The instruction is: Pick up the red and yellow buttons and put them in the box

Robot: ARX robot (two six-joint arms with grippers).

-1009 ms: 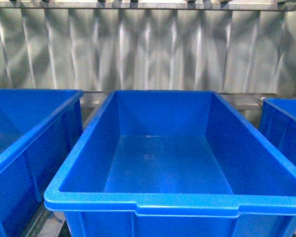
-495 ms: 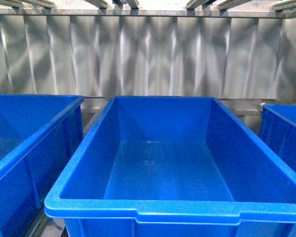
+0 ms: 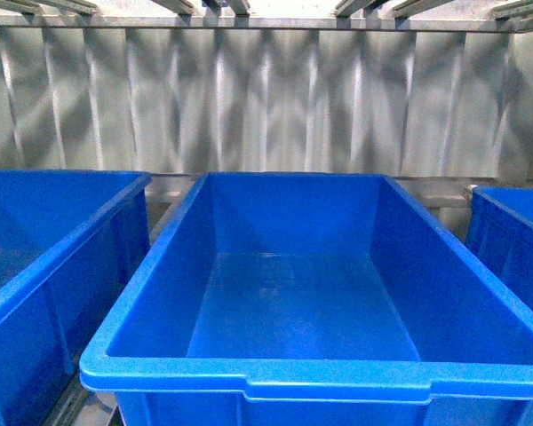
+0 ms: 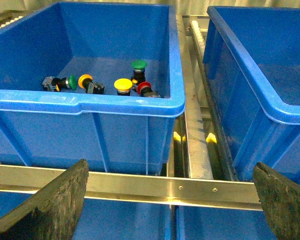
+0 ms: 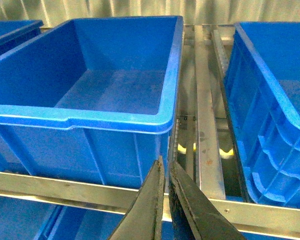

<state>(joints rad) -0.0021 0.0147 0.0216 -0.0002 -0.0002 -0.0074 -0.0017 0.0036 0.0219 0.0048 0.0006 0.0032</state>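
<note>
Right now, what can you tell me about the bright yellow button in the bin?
The yellow button has a round, smooth, plastic-looking cap facing roughly up; its dark body is mostly hidden underneath. It sits on the floor of a blue bin, near the camera-side wall, close beside a red button, with a green button beyond it.

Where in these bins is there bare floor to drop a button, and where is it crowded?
The middle box is bare wall to wall. The left bin is crowded: buttons cluster by its near wall, with free floor only toward its far wall.
</note>
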